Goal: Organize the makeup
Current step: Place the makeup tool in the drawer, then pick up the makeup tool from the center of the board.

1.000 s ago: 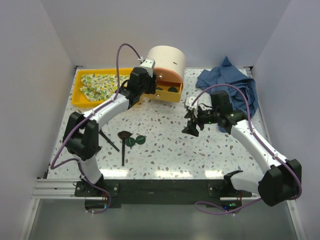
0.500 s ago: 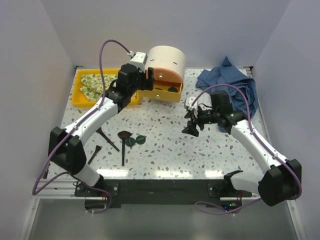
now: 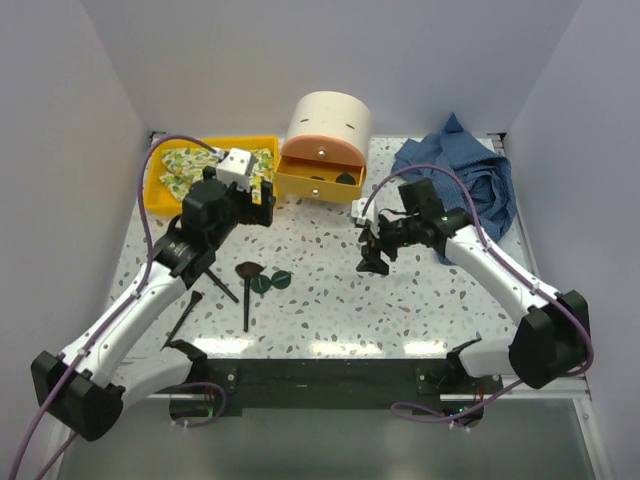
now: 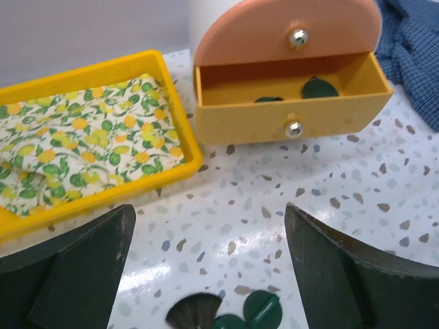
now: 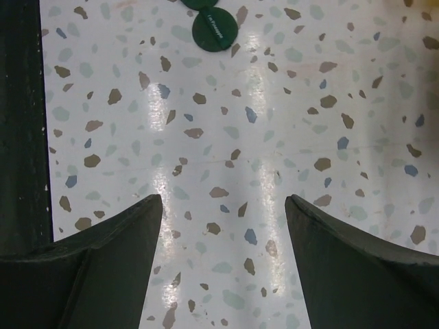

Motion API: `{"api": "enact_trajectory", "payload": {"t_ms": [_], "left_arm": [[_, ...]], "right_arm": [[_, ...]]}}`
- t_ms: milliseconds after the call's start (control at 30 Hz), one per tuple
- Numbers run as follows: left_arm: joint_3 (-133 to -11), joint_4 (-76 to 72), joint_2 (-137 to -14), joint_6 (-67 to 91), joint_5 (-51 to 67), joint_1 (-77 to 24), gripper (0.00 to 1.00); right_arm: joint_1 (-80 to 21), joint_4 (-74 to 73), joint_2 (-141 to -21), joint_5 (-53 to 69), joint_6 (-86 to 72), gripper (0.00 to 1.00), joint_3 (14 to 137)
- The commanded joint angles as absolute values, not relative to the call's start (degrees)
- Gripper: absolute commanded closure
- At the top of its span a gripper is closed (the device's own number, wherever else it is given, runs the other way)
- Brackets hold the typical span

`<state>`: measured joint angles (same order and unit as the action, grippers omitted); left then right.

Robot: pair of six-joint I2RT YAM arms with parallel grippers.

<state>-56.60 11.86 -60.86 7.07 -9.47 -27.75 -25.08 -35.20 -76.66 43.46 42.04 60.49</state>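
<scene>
Two dark green discs lie on the table beside a fan-headed brush. Left of them lie two thin dark brushes. In the left wrist view the fan head and the discs sit at the bottom edge, between the fingers. My left gripper hangs open and empty, short of the open yellow drawer, which holds green discs. My right gripper is open over bare table, with a green disc ahead of it.
A cream round organizer with an orange upper drawer stands at the back. To its left a yellow tray holds a leaf-patterned cloth. A blue cloth is heaped at the back right.
My left arm has pulled back from the open drawer toward the left and the near side, and its jaws have opened wide. The right gripper has shifted slightly left.
</scene>
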Motion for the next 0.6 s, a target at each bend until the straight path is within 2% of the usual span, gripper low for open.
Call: {"api": "enact_trajectory", "payload": {"t_ms": [0, 100, 333, 567], "left_arm": [[-47.1, 13.4, -51.6, 4.0, -15.5, -27.2, 0.03], [-42.5, 13.4, -47.9, 4.5, -19.2, -27.2, 0.03], [-42.3, 14.4, -44.4, 4.6, -28.1, -27.2, 0.02], [-41.1, 13.1, -38.6, 4.6, -33.0, -27.1, 0.00]], "right_arm": [[-33.0, -40.2, -80.6, 36.7, 46.1, 0.23, 67.3], [-37.8, -41.2, -83.8, 33.9, 46.1, 0.23, 70.9], [-49.0, -41.7, -95.8, 25.6, 41.9, 0.24, 79.5], [-53.1, -38.9, -104.0, 21.0, 36.7, 0.24, 84.4]]}}
